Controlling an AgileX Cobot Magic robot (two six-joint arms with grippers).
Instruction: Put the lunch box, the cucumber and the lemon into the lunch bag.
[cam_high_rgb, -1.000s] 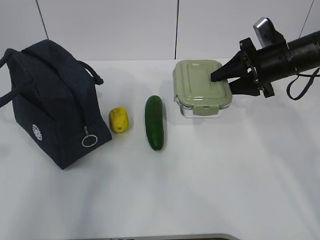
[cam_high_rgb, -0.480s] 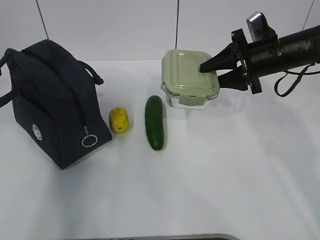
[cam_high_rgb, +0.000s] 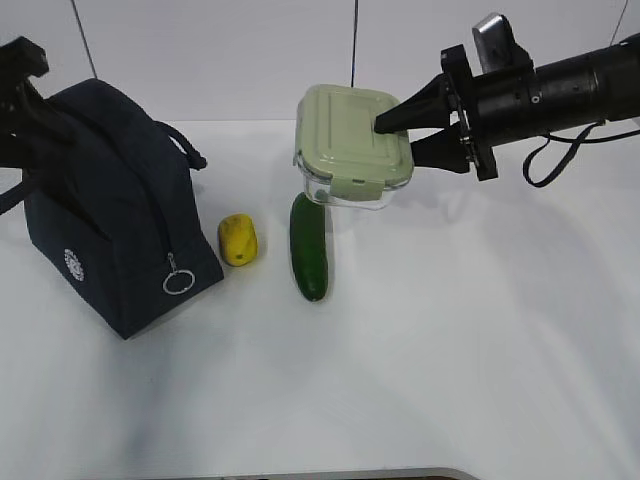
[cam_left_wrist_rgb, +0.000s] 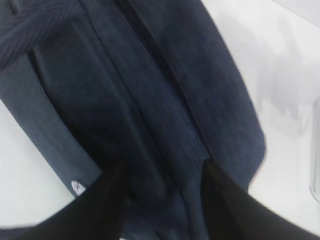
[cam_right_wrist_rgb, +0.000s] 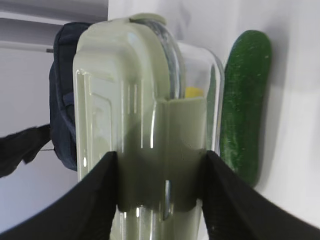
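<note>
Above the far middle of the white table (cam_high_rgb: 480, 340), the lunch box (cam_high_rgb: 352, 148) hangs clear of the surface, gripped at its right end by the right gripper (cam_high_rgb: 392, 132). One jaw lies across the pale green lid and the other sits below it against the glass side, so the jaws stand roughly half open around the box's thickness. The right wrist view confirms this: the dark fingers (cam_right_wrist_rgb: 95, 200) bracket the box on both sides. The box tilts slightly, its near left corner hanging just over the far tip of the cucumber (cam_high_rgb: 309, 245).

None of the three items is in the lunch bag (cam_high_rgb: 110, 220) yet. The cucumber lies on the table near the middle, and the lemon (cam_high_rgb: 239, 240) rests just to its left, close beside the bag's near right corner. The bag stands at the far left, and its zipper with the ring pull (cam_high_rgb: 177, 280) appears closed along the visible end. So the task is at its first item, and the lemon and cucumber remain to be moved.

The right arm reaches in roughly level from the far right, pointing left. The left gripper (cam_left_wrist_rgb: 160, 200) hovers over the bag's top, jaws partly apart above the dark fabric; whether it pinches any of it cannot be told.
</note>
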